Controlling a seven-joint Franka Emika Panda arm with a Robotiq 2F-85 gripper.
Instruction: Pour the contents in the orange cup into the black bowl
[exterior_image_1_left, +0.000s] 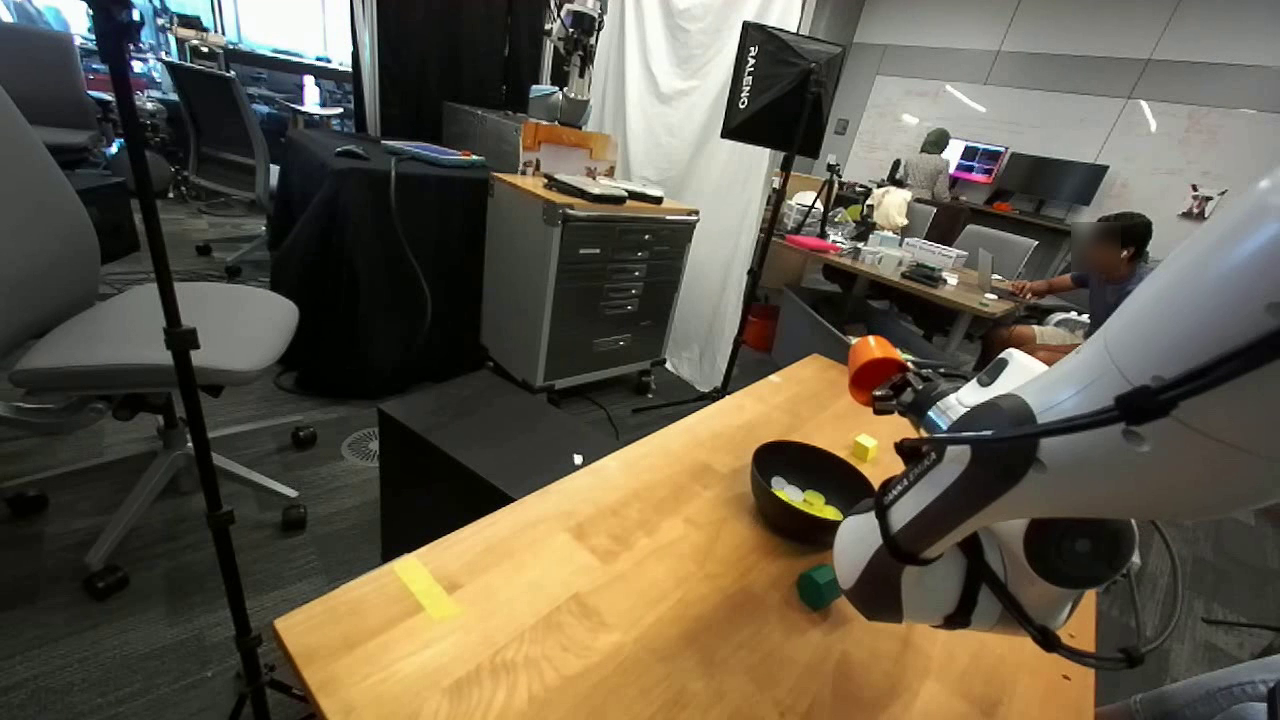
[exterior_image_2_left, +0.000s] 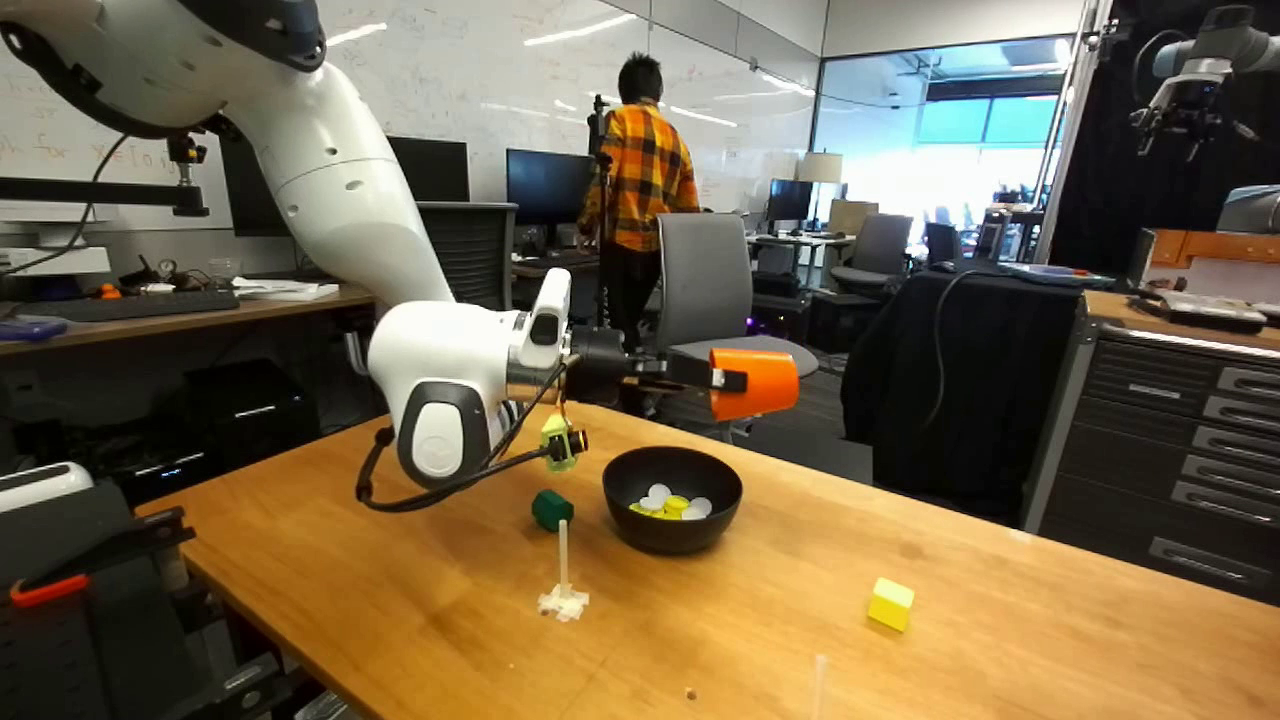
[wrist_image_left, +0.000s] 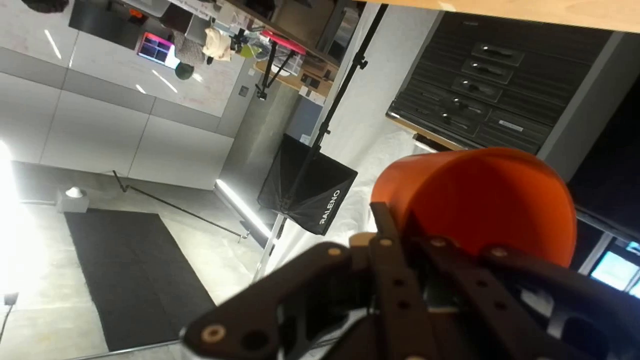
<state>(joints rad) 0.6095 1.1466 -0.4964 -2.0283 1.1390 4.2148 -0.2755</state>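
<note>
Orange plastic hangs sideways in the air — that is the cup (exterior_image_2_left: 768, 385), up above the level of the surface (exterior_image_1_left: 600, 600) and apart from everything on it. The pincer (exterior_image_2_left: 728, 379) has it by the wall, its jaws drawn right together on that thin edge, one finger inside the cup and one outside. From the wrist view I look into the mouth and see bare orange, though the fingers hide part of the inside. Down in the black bowl (exterior_image_2_left: 672, 543), in both exterior views, sit yellow and white pieces (exterior_image_2_left: 676, 505), so I judge the pouring done, or so near it that nothing much can be left to fall. The bowl stands upright beside a green block (exterior_image_2_left: 552, 509). What remains, to my mind, is only to confirm the cup is empty — and perhaps set it down, which the task doesn't ask.
</note>
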